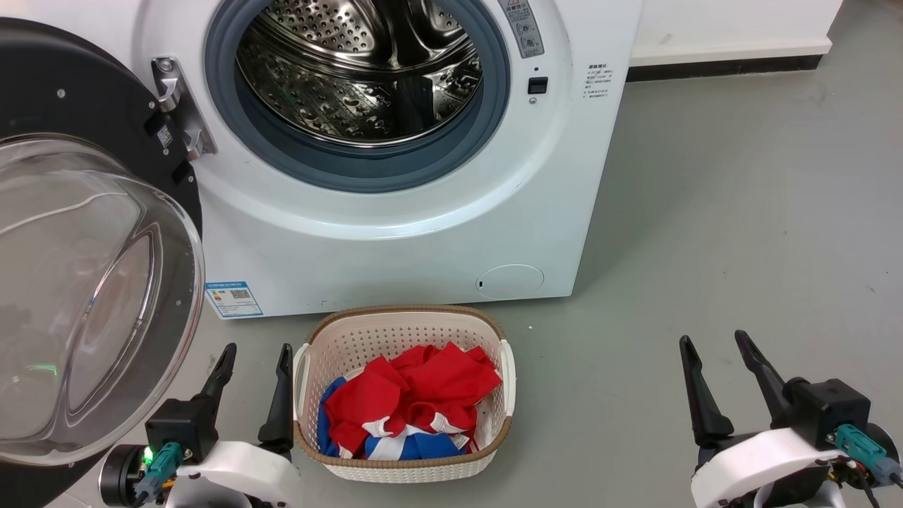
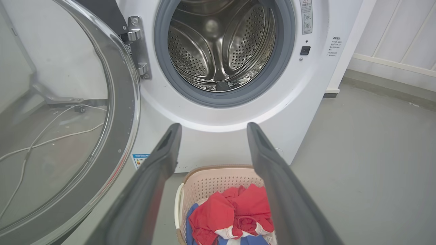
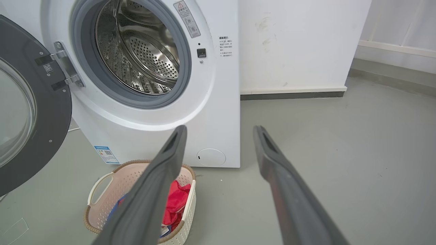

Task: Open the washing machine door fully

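Observation:
The white washing machine (image 1: pixel 423 240) stands ahead with its steel drum (image 1: pixel 360 70) exposed inside the blue-grey gasket. The washing machine door (image 1: pixel 85 282), black-rimmed with a bulging glass bowl, hangs swung wide out to the left on its hinge (image 1: pixel 176 106); it appears too in the left wrist view (image 2: pixel 61 119) and the right wrist view (image 3: pixel 27 102). My left gripper (image 1: pixel 254 353) is open and empty, low beside the door's lower edge. My right gripper (image 1: pixel 716 342) is open and empty over bare floor at the lower right.
A cream laundry basket (image 1: pixel 405 466) holding red, blue and white clothes (image 1: pixel 416 402) sits on the grey floor (image 1: pixel 741 212) in front of the machine, between my grippers. A white wall with a dark skirting (image 1: pixel 726 67) runs behind at right.

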{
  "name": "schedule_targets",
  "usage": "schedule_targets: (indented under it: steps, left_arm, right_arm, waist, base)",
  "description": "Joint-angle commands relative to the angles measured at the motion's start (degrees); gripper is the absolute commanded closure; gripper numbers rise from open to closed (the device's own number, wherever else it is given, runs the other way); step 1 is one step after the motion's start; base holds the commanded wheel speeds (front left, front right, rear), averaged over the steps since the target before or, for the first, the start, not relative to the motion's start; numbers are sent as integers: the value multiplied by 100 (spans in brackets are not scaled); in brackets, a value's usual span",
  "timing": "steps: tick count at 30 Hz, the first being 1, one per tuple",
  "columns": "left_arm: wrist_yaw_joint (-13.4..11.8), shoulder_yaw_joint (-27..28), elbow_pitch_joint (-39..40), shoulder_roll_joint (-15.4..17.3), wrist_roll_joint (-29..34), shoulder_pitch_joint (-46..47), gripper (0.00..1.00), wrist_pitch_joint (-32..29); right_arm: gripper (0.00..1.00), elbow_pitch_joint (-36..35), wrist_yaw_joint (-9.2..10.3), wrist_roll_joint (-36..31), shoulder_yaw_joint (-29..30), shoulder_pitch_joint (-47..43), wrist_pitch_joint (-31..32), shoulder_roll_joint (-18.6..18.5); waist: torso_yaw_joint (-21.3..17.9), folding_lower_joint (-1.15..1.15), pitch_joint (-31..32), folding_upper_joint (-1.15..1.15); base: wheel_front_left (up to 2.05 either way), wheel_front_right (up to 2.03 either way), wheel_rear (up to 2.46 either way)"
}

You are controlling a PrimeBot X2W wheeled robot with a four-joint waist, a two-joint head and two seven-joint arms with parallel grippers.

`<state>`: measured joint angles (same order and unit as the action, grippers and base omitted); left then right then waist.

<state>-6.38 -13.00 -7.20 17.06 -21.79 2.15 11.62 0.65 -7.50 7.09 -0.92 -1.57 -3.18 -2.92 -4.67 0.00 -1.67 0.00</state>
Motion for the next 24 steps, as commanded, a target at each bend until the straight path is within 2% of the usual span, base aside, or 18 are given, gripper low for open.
schedule_targets:
  steps: [1, 2, 3, 7, 12, 13, 24]
  left_arm:
    - [-19, -8, -6, 6, -8, 57, 0, 30]
    - [-17, -11, -6, 9, -13, 51, 0, 29]
    - [-16, -2, 0, 3, -8, 1, 100, 0]
    - [6, 7, -123, -78, -118, -79, 100, -43]
    - [102, 140, -159, -168, -620, -43, 100, -165]
    - [158, 217, -187, -218, -903, -18, 100, -234]
    - [347, 475, -276, -393, -1848, 64, 100, -469]
  right_arm:
    - [0, -4, 1, 13, -10, 26, -24, 7]
    - [0, -2, 1, 17, -17, 18, -26, 7]
    - [100, -1, 0, 1, -7, 0, -2, 0]
    - [100, 121, 0, 121, -26, -93, -7, 0]
    - [100, 187, 0, 777, -15, -39, 26, -42]
    - [100, 246, 0, 1144, -11, 10, 47, -68]
    - [100, 417, 0, 2351, 11, 147, 111, -130]
  waist:
    - [2, 0, 0, 0]
    - [4, 0, -1, 0]
    - [4, 0, -2, 0]
    - [10, 0, -2, 0]
    - [29, 0, 4, 0]
    - [39, 0, 8, 0]
    - [80, 0, 22, 0]
  base:
    - [0, 0, 0]
    - [0, 0, 0]
    - [0, 0, 0]
    - [0, 0, 0]
    - [0, 0, 0]
    - [0, 0, 0]
    - [0, 0, 0]
